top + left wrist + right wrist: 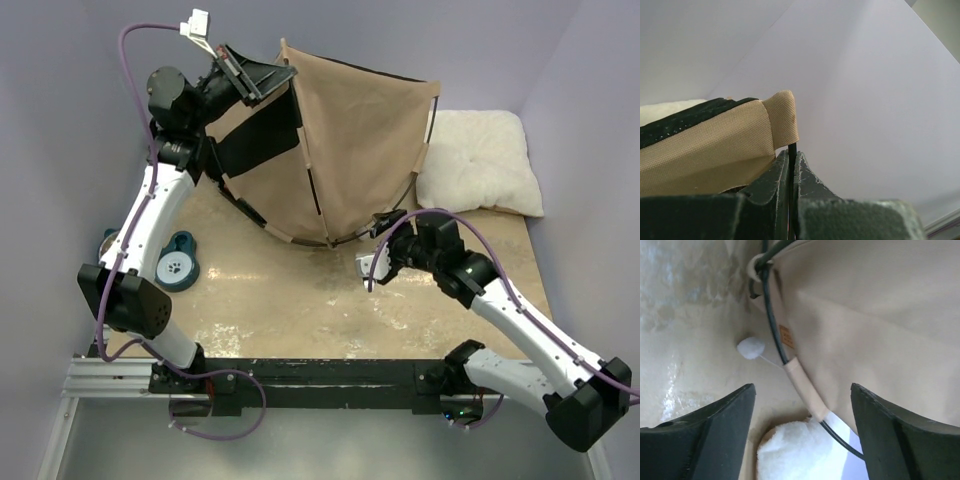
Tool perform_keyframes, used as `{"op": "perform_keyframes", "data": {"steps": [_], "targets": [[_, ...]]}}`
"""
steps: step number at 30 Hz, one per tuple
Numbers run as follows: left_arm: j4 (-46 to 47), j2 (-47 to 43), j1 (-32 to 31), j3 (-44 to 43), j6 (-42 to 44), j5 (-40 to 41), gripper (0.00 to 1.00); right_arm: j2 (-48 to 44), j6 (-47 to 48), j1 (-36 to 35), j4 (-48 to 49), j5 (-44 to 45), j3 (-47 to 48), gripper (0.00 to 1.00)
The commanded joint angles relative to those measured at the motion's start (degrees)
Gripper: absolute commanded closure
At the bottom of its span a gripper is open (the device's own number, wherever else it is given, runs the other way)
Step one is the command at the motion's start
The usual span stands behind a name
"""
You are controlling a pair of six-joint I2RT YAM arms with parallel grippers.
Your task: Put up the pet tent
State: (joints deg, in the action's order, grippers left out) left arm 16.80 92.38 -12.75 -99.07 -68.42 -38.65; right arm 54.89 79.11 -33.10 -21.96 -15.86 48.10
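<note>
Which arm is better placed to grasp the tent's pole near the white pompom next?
Right. The right gripper is open and aimed at that pole; the left gripper is shut on the pet tent at its far corner.

White fluffy pillow (482,160) lies at the far right corner of the table (300,310), close to the lavender wall (590,90). Table surface is tan, mottled, with glossy patches. A teal round item (180,263) bearing a white paw print sits near the left edge. A second teal piece (107,243) lies just beside it, mostly hidden.
</note>
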Motion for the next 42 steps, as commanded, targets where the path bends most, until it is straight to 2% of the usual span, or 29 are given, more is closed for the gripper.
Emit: {"op": "perform_keyframes", "data": {"steps": [1,8,11,15,18,19,21,24,26,27,33,36,38,42], "targets": [[2.98,-0.01,0.36,-2.89,-1.27,-0.10,1.00,-0.58,12.90,-0.12,6.80,6.53,-5.80,0.15],[4.21,0.34,0.36,-2.36,-1.80,-0.46,1.00,-3.83,15.10,-0.12,35.37,8.12,-16.61,0.10],[4.47,0.61,0.36,-2.53,-1.89,-0.63,1.00,-1.99,16.51,-0.12,38.91,7.60,-18.65,0.14],[4.21,1.31,0.36,-3.32,-2.15,-0.72,1.00,2.92,17.30,-0.12,48.65,8.38,-21.20,0.21],[3.24,1.49,0.36,-3.85,-1.89,-0.63,1.00,5.83,17.13,-0.12,51.22,7.61,-20.50,0.26],[3.16,1.58,0.36,-3.94,-1.54,-0.72,1.00,6.45,16.87,-0.12,51.74,7.25,-20.32,0.32],[2.72,1.49,0.36,-3.77,-1.36,-0.90,1.00,6.81,16.17,-0.12,53.59,6.63,-20.32,0.52],[2.19,1.58,0.36,-3.85,-0.40,-1.51,1.00,4.88,14.41,-0.12,53.42,4.97,-19.71,1.00],[2.27,1.58,0.36,-3.94,0.83,-1.95,1.00,1.28,12.22,-0.12,50.71,3.91,-18.14,1.00],[2.80,1.40,0.36,-3.77,1.62,-2.21,0.95,-0.12,10.21,-0.12,48.17,3.30,-16.65,1.00],[7.64,1.23,1.68,-1.22,5.92,-4.06,0.36,-8.39,-4.12,-0.12,38.13,0.04,-8.82,1.00],[8.25,1.14,2.82,-0.43,8.99,-4.76,0.19,-10.85,-10.10,-0.03,34.36,-0.05,-5.22,1.00],[7.73,0.79,3.35,-0.69,12.50,-5.38,0.01,-12.26,-14.32,-0.03,32.25,-0.05,-2.67,1.00],[0.62,-1.14,4.58,-1.31,22.17,-1.87,0.00,-13.41,-23.09,-0.12,29.17,1.61,2.43,1.00]]}}
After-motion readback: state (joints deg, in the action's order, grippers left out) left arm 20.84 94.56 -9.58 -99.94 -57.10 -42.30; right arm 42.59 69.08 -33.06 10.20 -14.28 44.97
